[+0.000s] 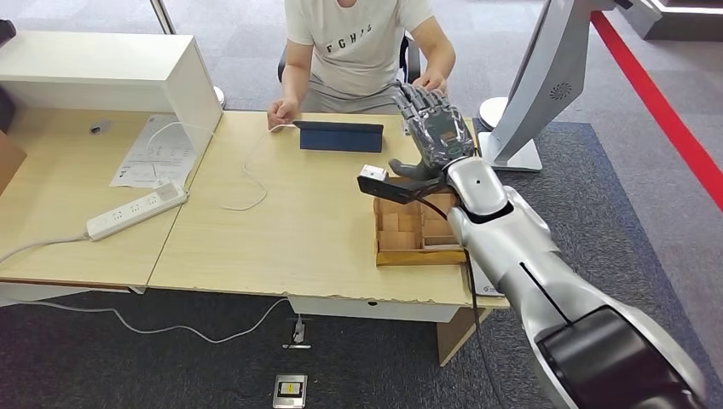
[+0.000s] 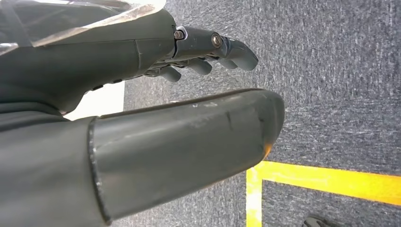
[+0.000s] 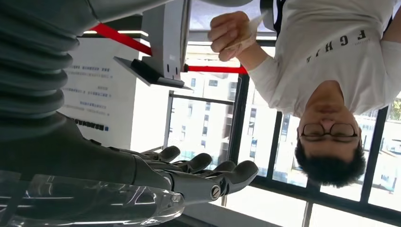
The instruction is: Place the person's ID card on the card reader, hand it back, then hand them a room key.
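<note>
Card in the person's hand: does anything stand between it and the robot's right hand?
Nothing visible does. The right hand lies open just before the person's hand, which holds the card.

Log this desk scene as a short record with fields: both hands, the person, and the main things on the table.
right hand: right hand raised, open, fingers extended toward the person, holding nothing
left hand: left hand hanging over grey carpet, fingers loosely extended, holding nothing
person: seated person in white T-shirt, holding a pale card in one hand
tablet: dark blue cased tablet propped up on the light wooden table
box: partitioned wooden box near the table's right edge
</note>
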{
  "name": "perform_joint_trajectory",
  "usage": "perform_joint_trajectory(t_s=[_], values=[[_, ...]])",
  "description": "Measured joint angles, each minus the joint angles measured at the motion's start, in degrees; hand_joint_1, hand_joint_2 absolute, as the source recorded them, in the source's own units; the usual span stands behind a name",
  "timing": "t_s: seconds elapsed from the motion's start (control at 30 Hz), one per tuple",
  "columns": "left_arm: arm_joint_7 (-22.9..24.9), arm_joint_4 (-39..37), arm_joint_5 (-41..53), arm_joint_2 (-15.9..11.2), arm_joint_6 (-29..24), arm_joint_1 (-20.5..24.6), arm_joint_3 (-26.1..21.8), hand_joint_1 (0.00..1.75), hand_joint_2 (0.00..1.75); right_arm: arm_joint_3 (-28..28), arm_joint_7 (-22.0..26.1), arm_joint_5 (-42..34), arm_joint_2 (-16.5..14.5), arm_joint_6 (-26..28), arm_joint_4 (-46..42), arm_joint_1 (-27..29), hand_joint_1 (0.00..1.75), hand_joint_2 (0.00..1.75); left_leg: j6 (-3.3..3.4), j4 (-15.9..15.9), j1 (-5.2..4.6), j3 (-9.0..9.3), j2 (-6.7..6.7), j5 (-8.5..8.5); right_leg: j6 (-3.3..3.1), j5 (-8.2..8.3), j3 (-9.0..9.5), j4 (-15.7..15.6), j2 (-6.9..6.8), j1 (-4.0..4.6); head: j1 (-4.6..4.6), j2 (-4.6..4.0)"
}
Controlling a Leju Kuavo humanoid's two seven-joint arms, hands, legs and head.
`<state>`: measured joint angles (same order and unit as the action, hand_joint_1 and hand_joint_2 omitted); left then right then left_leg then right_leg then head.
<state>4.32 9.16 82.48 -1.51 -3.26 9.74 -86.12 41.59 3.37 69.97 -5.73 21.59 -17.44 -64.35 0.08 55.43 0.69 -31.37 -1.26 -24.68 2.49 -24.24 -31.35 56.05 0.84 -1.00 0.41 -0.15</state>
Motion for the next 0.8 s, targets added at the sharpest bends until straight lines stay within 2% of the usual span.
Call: perform_joint_trajectory(t_s=[0.1, 0.2, 0.3, 0.43, 0.57, 0.7, 0.8], values=[[-1.11, 0.0, -0.08, 0.0, 0.03, -0.06, -0.01, 0.0, 0.0, -1.26, 1.96, -3.73, 2.57, 1.72, 0.02, -0.67, 0.0, 0.0, 0.0, 0.03, 0.0, 0.01, -0.03, 0.0, 0.0, 0.01, 0.01, -0.04, -0.01, -0.01, -0.01, 0.0], [-2.4, 0.0, -0.31, -0.02, -0.28, -0.24, -0.09, 0.0, 0.0, -3.96, 2.47, -8.86, 7.03, 1.43, 0.13, -1.01, 0.0, 0.0, 0.01, 0.08, -0.01, 0.0, -0.1, -0.01, 0.02, 0.02, 0.06, -0.1, -0.05, -0.01, -0.01, 0.0], [-2.86, 0.0, -0.63, -0.13, -0.75, -0.47, -0.5, 0.0, 0.0, -7.72, 2.02, -13.62, 13.54, -0.17, 0.43, -0.46, 0.0, 0.0, 0.06, 0.18, -0.01, -0.03, -0.12, -0.04, 0.07, 0.05, 0.05, -0.18, -0.07, -0.02, 0.0, 0.0], [-1.8, 0.0, -1.44, -0.42, -1.64, -0.69, -1.03, 0.0, 0.0, -13.39, 0.14, -21.1, 23.99, -3.37, 0.96, 2.88, 0.0, 0.0, 0.18, 0.22, -0.01, -0.03, -0.13, -0.13, 0.17, 0.06, 0.15, -0.31, -0.09, -0.02, -0.01, 0.0], [0.15, 0.0, -3.04, -0.72, -2.96, -0.73, -1.15, 0.0, 0.0, -20.44, -7.24, -30.99, 33.24, -8.14, 1.63, 9.63, 0.0, 0.0, 0.29, 0.22, -0.01, -0.07, -0.19, -0.23, 0.25, 0.01, 0.23, -0.38, -0.12, -0.01, 0.01, 0.0], [0.68, 0.01, -5.37, -1.07, -3.86, -0.57, -1.46, 0.0, 0.0, -27.64, -7.56, -36.03, 40.38, -7.17, 2.22, 19.55, 0.0, 0.0, 0.3, 0.2, 0.0, -0.04, -0.2, -0.37, 0.28, -0.11, 0.25, -0.38, -0.12, 0.01, -0.02, 0.0], [0.4, -0.01, -6.93, -1.01, -4.36, -0.55, -1.62, 0.0, 0.0, -32.71, -7.54, -40.6, 43.83, -5.75, 2.64, 29.14, 0.0, 0.0, 0.27, 0.18, 0.06, 0.0, -0.36, -0.46, 0.25, -0.27, 0.37, -0.38, -0.23, 0.08, -0.01, 0.0]])
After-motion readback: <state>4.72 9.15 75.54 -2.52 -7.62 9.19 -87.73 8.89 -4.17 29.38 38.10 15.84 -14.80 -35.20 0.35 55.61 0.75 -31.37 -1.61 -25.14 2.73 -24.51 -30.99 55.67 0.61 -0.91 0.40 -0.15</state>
